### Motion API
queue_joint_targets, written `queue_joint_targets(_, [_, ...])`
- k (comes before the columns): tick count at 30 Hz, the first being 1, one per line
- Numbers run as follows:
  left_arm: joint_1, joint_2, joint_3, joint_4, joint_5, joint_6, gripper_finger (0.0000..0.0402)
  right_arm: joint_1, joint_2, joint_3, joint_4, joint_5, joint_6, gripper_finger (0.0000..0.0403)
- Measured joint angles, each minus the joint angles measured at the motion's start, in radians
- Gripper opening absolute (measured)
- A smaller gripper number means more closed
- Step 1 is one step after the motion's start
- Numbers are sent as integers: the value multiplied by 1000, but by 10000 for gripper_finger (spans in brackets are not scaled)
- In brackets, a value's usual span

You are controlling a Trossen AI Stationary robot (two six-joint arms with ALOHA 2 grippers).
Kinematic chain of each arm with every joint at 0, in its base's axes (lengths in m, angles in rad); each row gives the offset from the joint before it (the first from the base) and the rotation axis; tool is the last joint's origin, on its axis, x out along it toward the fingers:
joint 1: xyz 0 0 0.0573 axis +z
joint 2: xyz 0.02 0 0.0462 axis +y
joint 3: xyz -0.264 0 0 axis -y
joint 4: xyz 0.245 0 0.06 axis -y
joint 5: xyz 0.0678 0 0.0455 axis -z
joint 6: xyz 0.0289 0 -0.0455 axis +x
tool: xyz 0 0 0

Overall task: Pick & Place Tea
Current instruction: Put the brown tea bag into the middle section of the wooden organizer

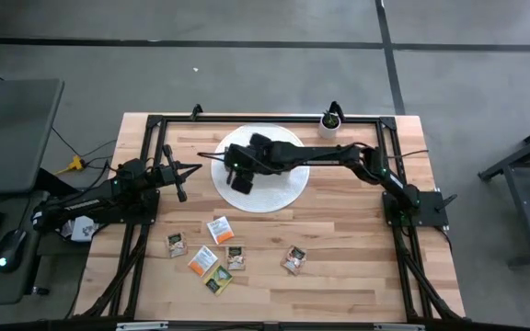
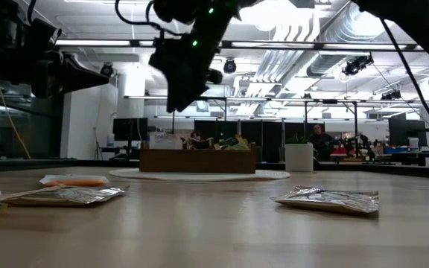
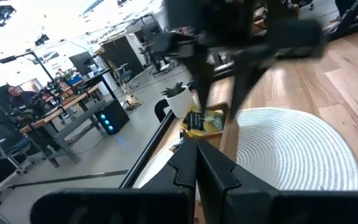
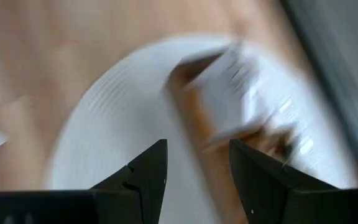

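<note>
Several small tea sachets lie flat on the wooden table near its near edge: white-orange ones point(image 1: 219, 228) point(image 1: 202, 259), tan ones point(image 1: 176, 244) point(image 1: 293, 259) and a green-yellow one point(image 1: 217, 280). The low view shows some of them flat on the wood point(image 2: 65, 195) point(image 2: 326, 199). The brown wooden box point(image 2: 198, 159) stands on the round white mat point(image 1: 279, 188) and holds sachets point(image 3: 204, 121). My right gripper point(image 1: 240, 182) point(image 4: 197, 162) hangs open and empty above the mat, over the box point(image 4: 229, 93). My left gripper point(image 1: 181, 188) point(image 3: 197, 152) waits, shut, left of the mat.
A small white plant pot point(image 1: 329, 121) stands at the table's far edge behind the mat. A black frame point(image 1: 265, 119) runs round the tabletop. Bare wood point(image 1: 357, 239) lies between the mat and the sachets. A desk with a keyboard and mouse point(image 1: 7, 248) stands off the table's left.
</note>
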Motion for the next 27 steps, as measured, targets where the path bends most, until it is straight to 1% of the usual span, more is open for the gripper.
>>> queue_joint_targets(6, [0,0,0,0,0,0,1,26,-33,-2,-180,-202,158,168])
queue_joint_targets(10, [0,0,0,0,0,0,1,41,-46,-3,-255,-302,225,168])
queue_joint_targets(15, [0,0,0,0,0,0,1,68,-71,-3,-336,-332,257,168])
queue_joint_targets(21, [0,0,0,0,0,0,1,95,-100,-3,-408,-353,258,168])
queue_joint_targets(25, [0,0,0,0,0,0,1,112,-113,-4,-437,-406,265,168])
queue_joint_targets(27, [0,0,0,0,0,0,1,122,-126,-4,-452,-452,265,168])
